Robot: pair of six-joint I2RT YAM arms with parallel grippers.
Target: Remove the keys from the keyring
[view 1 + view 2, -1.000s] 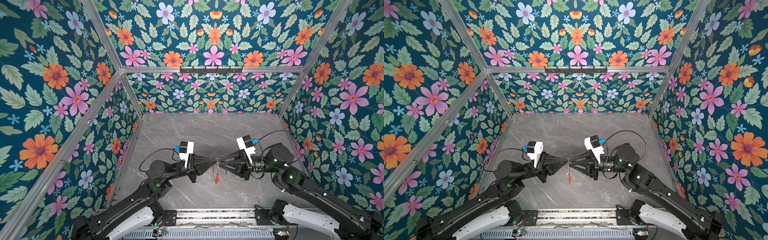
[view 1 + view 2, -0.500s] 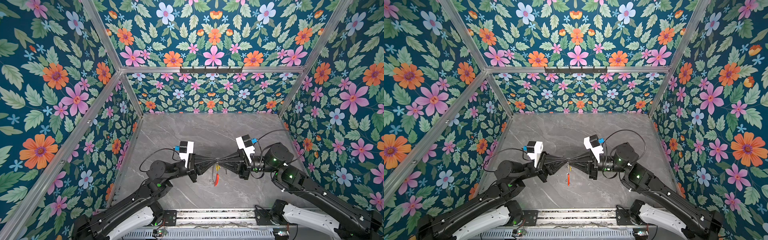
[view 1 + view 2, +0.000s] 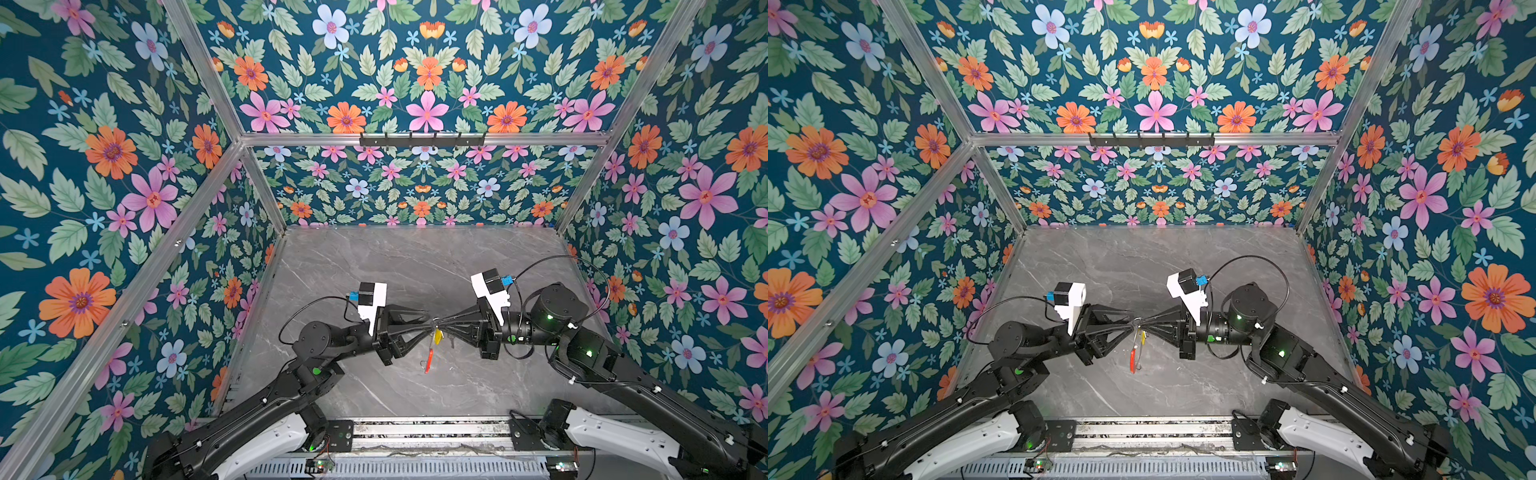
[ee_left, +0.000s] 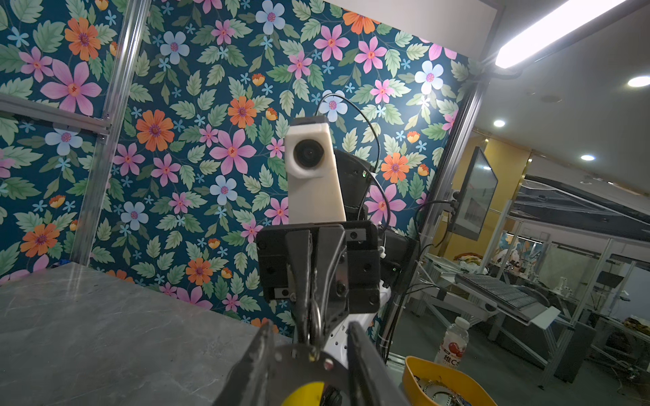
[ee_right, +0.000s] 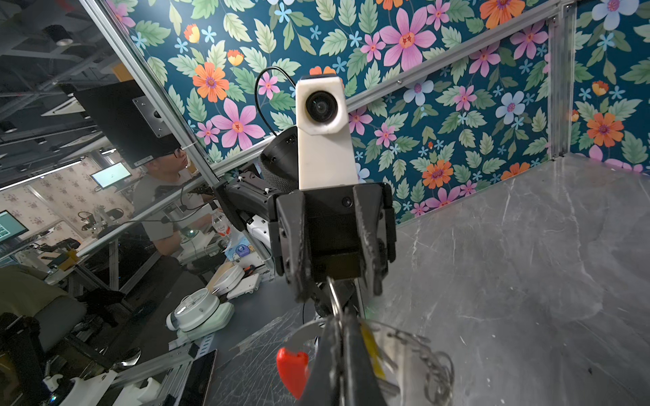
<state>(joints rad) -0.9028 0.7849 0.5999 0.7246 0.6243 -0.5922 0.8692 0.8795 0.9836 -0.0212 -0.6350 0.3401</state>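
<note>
Both grippers meet tip to tip above the front middle of the table in both top views. My right gripper (image 3: 441, 323) (image 5: 343, 337) is shut on the thin grey metal of the keyring (image 5: 306, 332), whose red sleeve (image 3: 429, 358) (image 5: 292, 369) hangs below. A key with a yellow tag (image 3: 437, 336) (image 5: 369, 351) dangles at the pinch. Small loops (image 5: 436, 365) hang beside it. My left gripper (image 3: 430, 325) (image 4: 309, 346) stands open, with the silvery key head (image 4: 302, 356) and the yellow tag (image 4: 306, 395) between its spread fingers (image 4: 262, 355).
The grey marble table (image 3: 415, 270) is boxed in by floral walls on three sides. A black hook rail (image 3: 422, 139) runs along the back wall. A yellow bowl (image 4: 415, 372) and a bottle (image 4: 455, 342) stand off the table.
My left gripper's jaws have parted from shut. My right gripper has closed fully on the ring. The red sleeve hangs a little lower and the yellow tag now shows.
</note>
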